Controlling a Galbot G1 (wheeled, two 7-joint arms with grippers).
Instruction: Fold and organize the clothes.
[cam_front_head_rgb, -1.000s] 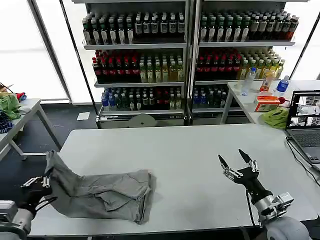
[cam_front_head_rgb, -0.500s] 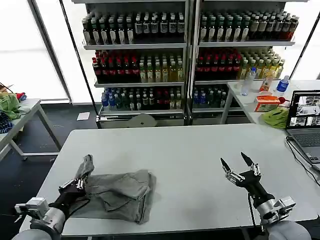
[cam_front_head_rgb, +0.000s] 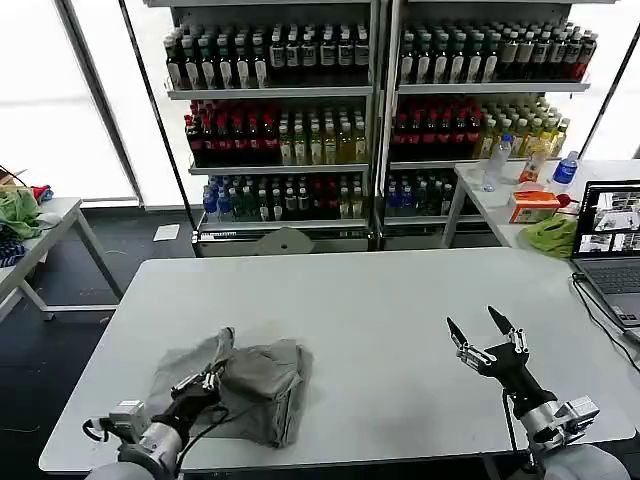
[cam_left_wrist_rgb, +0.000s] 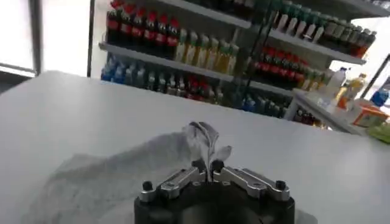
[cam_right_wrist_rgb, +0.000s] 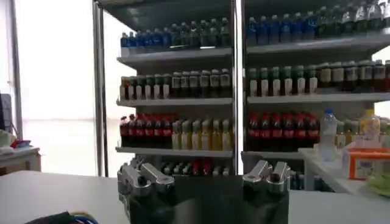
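Left gripper (cam_front_head_rgb: 208, 378) is low at about 7 o'clock on the white table (cam_front_head_rgb: 380, 300), fingers pinched tight on a raised fold of the grey shirt (cam_front_head_rgb: 250, 385); the left wrist view confirms cloth (cam_left_wrist_rgb: 204, 143) clamped between them. The shirt sits bunched at the table's near-left. Right gripper (cam_front_head_rgb: 488, 338) hovers at 4 o'clock, fingers spread wide, holding nothing, well apart from the shirt.

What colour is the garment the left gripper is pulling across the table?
Plain light grey, clearest in the head view: the crumpled cotton shirt pinched by the left gripper.
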